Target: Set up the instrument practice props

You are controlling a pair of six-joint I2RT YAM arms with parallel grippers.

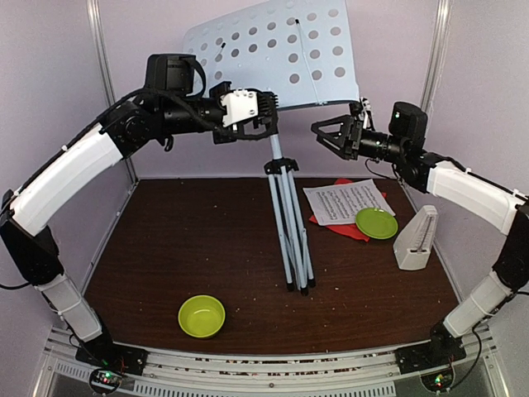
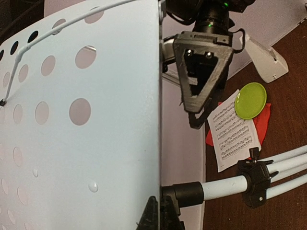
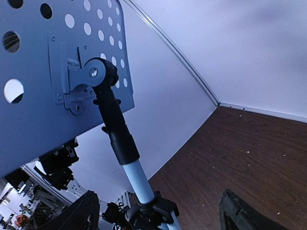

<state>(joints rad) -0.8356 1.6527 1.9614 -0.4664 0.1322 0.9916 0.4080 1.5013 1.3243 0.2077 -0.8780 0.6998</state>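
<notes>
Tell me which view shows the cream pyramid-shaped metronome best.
Top external: the cream pyramid-shaped metronome stands whole and unobstructed. Left wrist catches it small, at upper right; right wrist misses it.

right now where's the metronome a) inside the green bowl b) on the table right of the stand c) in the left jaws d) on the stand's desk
b: the metronome stands upright on the table, to the right of the music stand and just past the green plate.
</notes>
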